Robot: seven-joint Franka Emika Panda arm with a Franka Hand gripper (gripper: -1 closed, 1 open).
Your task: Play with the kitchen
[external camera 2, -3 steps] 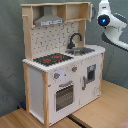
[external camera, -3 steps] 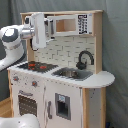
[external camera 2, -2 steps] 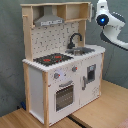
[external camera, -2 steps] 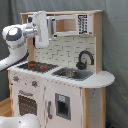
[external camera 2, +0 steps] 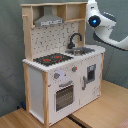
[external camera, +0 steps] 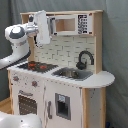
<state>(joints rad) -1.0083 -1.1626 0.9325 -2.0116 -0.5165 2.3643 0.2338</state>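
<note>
Arm (external camera: 20, 37) nearer kitchen (external camera: 60, 75), gripper unclear.

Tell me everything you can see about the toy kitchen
The kitchen is a white and light-wood play set standing upright on a wooden surface before a grey backdrop. Its counter holds a black stovetop with red rings and a steel sink with a black curved faucet. Above are a patterned backsplash and grey hood; below, an oven door and knobs. The arm is near its upper part; contact is unclear.

Opposite front corners, shared kitchen (external camera: 60, 75)
</note>
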